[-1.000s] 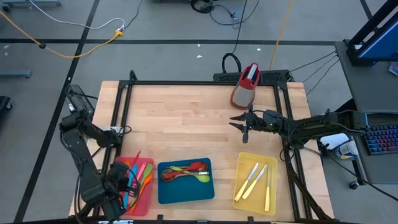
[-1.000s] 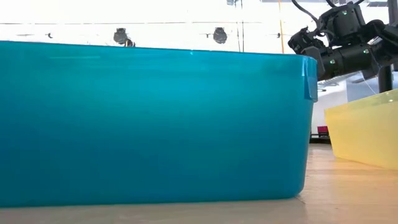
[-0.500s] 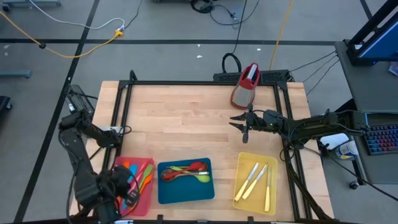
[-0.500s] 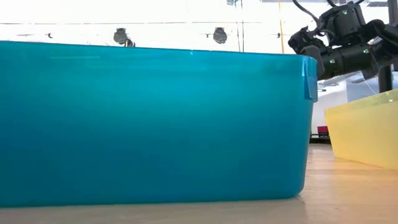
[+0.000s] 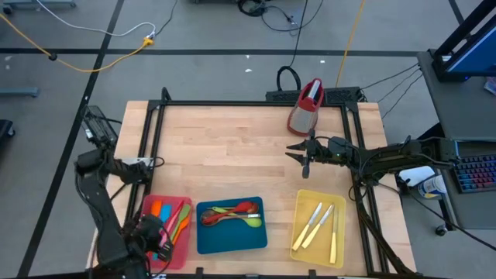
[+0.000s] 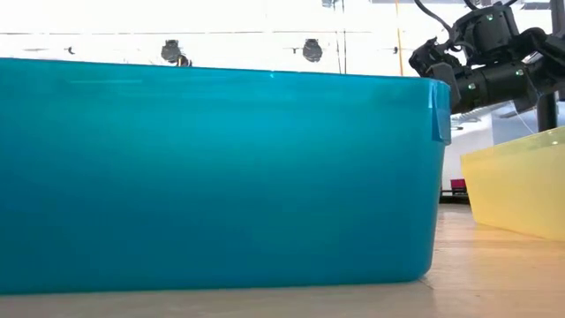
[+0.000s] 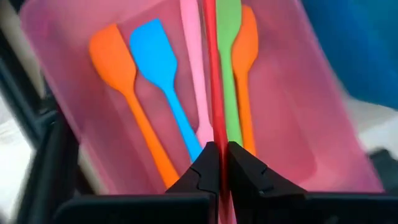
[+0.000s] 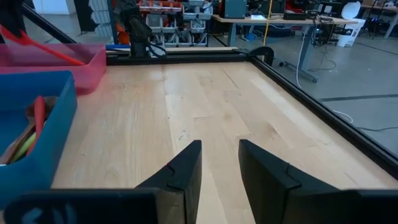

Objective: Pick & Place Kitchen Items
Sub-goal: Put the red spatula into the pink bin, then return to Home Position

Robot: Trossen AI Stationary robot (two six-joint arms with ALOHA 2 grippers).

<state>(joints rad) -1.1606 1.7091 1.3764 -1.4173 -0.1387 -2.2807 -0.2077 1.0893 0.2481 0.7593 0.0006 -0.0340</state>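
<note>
My left gripper [image 7: 222, 158] hangs over the near end of the red tray [image 5: 180, 248] at the table's near left, shut on a slim red spatula [image 7: 210, 74]. Under it in the tray lie two orange spatulas [image 7: 118, 68], a blue one [image 7: 155, 62], a pink one [image 7: 193, 74] and a green one [image 7: 229, 68]. The right wrist view shows the red spatula [image 8: 37, 43] slanting above the tray. My right gripper [image 5: 298, 152] stands open and level over the table's middle right, holding nothing. My left gripper pinches the red spatula's thin handle [image 7: 216, 138] between its two fingers. The fingers come from above, pointing steeply down, across the handle. The spatula is tilted: the held end is raised and the far end dips toward the tray, over the pink and green spatulas.
A blue tray [image 5: 203, 246] with red and green spoons [image 5: 232, 213] sits beside the red one. A yellow tray [image 5: 302, 198] with cream knives [image 5: 314, 225] is at the near right. A red-topped grater [image 5: 307, 106] stands at the far edge. Bare wood lies between.
My left gripper has moved toward the table's near edge and sunk lower over the red tray, rolling a little, with the red spatula still in it. The spatula's far end has drawn back along the tray with it.
</note>
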